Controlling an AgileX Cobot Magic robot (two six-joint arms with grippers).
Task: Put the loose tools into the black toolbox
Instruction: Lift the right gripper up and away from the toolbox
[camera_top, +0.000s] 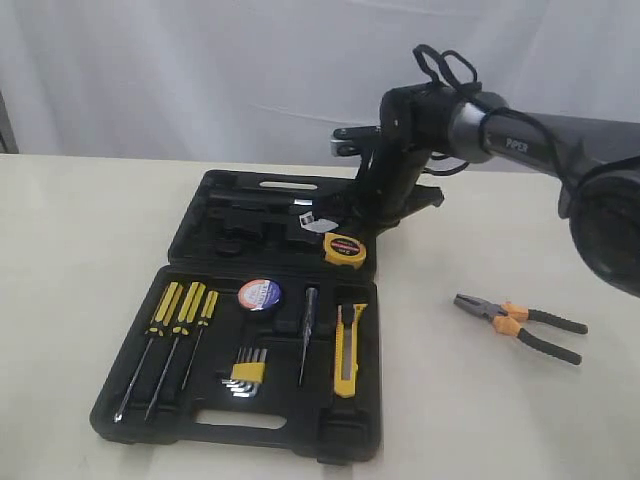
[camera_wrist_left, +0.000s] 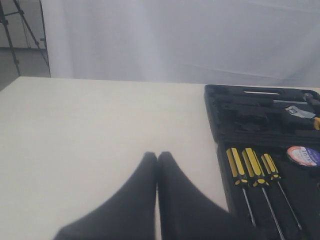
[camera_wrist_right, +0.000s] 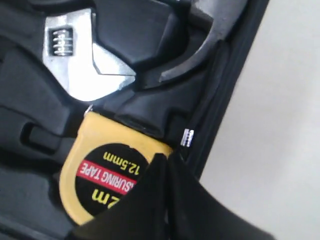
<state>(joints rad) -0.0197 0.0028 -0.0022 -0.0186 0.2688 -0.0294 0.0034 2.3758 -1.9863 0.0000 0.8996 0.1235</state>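
Open on the table (camera_top: 80, 220): black toolbox (camera_top: 150, 425), lid half toward the far edge, tray half toward the near edge. Reaching in from the table's right edge, right arm (camera_top: 560, 135) held level and well above the surface, wrist bent steeply down over the lid's right side. Right gripper (camera_wrist_right: 166, 157) pointing down, fingers (camera_wrist_right: 150, 200) pressed together and pinching nothing, tips just over the rim of the tape measure (camera_top: 343, 250). Tape measure lying face up at the lid's near right corner, beside a wrench (camera_wrist_right: 85, 60). Pliers (camera_top: 520, 325) flat on the table, well apart from the toolbox toward the right edge, jaws toward the box. Knife (camera_top: 347, 350) in the tray along its right side. Tape roll (camera_top: 259, 294) in the tray near its far edge, with screwdrivers (camera_top: 180, 310) along the tray's left side. Left gripper (camera_wrist_left: 157, 155) well above bare table near the toolbox's left edge, fingers (camera_wrist_left: 135, 200) closed tip to tip, empty. Cannot tell the left arm's pose.
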